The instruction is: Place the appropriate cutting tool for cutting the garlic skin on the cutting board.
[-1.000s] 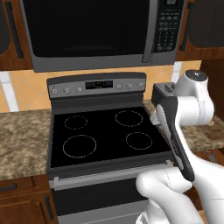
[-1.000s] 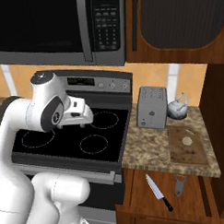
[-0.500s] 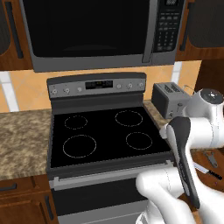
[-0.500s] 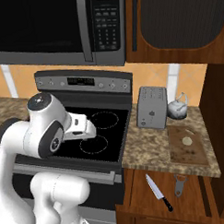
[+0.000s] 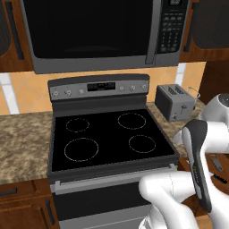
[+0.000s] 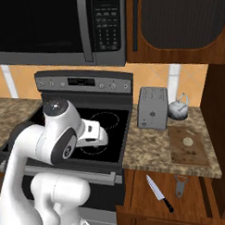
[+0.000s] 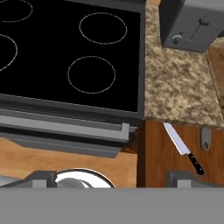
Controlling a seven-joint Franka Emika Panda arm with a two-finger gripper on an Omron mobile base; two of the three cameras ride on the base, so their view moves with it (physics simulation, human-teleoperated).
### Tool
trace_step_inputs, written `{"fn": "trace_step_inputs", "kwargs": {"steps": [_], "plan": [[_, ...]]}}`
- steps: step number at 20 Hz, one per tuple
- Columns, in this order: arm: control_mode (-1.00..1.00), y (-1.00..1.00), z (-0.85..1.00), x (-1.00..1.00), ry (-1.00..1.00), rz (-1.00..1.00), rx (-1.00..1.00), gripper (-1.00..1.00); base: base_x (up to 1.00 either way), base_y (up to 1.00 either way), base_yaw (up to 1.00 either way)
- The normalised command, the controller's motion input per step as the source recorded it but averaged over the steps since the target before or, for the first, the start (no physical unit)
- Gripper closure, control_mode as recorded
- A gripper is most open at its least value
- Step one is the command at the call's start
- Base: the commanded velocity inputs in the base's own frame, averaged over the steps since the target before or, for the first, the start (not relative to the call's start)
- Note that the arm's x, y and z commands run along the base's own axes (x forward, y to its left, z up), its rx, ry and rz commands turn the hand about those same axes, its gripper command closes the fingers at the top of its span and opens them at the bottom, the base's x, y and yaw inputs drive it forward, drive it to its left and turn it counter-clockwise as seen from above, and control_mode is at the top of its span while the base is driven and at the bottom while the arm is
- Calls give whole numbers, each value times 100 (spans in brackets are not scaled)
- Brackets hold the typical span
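Kitchen scene: speckled stone counter (image 6: 153, 147) right of a black stove (image 5: 107, 136), toaster (image 6: 152, 107) and kettle (image 6: 177, 108) at the back. Dark cutting board (image 6: 187, 146) on the counter with the garlic (image 6: 188, 141) on it. Knife (image 6: 159, 192) lies in an open drawer (image 7: 162, 153) below the counter (grey utensil (image 6: 180, 185) beside it, apart). Gripper (image 6: 102, 135) over the stove front; fingers spread wide in hand view, nothing held.
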Motion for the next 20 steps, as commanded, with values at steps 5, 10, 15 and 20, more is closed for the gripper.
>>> {"fn": "trace_step_inputs", "kwargs": {"steps": [5,10,15,20], "plan": [[-100,-58,-33,-13,7,0,0,-100,0,0,0],[-100,-72,-48,-14,7,0,0,-100,0,0,0],[-100,-73,-44,-14,0,0,0,-100,0,0,0],[-100,-71,-37,-2,0,0,0,-100,0,0,0]]}}
